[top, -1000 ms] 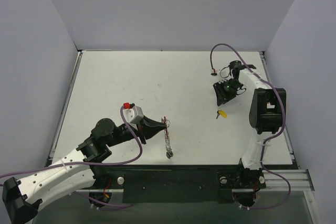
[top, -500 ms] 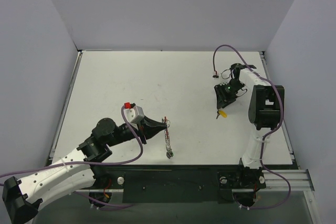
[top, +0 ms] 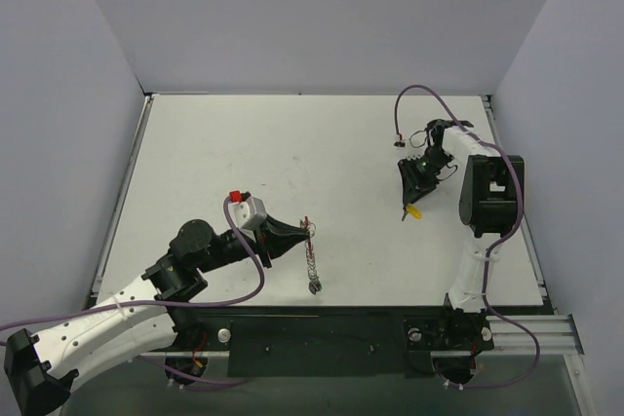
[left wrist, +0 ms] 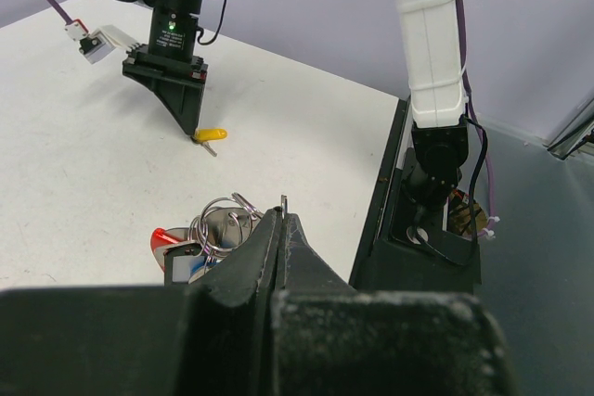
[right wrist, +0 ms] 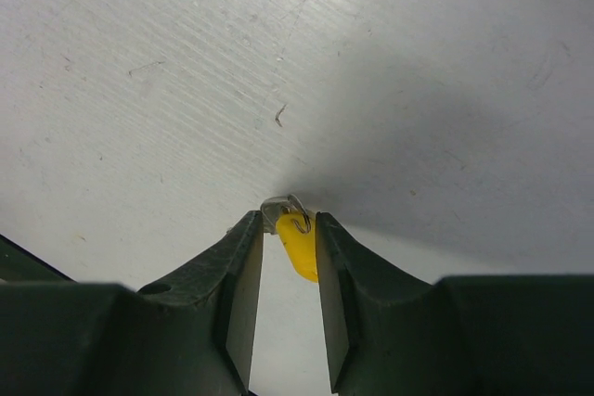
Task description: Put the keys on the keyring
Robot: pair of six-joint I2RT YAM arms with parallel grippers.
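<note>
My left gripper (top: 303, 237) is shut on the keyring (top: 309, 233) at the table's front middle. Its silvery chain (top: 312, 265) trails toward the front edge. In the left wrist view the rings (left wrist: 219, 219) lie left of my shut fingertips (left wrist: 281, 217), with a red key (left wrist: 170, 236) on them. A yellow key (top: 413, 210) lies on the table at the right. My right gripper (top: 409, 202) points down on it. In the right wrist view the yellow key (right wrist: 297, 248) sits between the narrowly open fingers (right wrist: 243, 257), against the right one.
A purple cable (top: 419, 94) loops above the right arm, with a small connector (top: 398, 135) hanging from it. White walls enclose the table on three sides. The black front rail (top: 322, 323) runs along the near edge.
The right gripper has moved down and toward the front onto the yellow key. The left gripper and the keyring have stayed in place.
</note>
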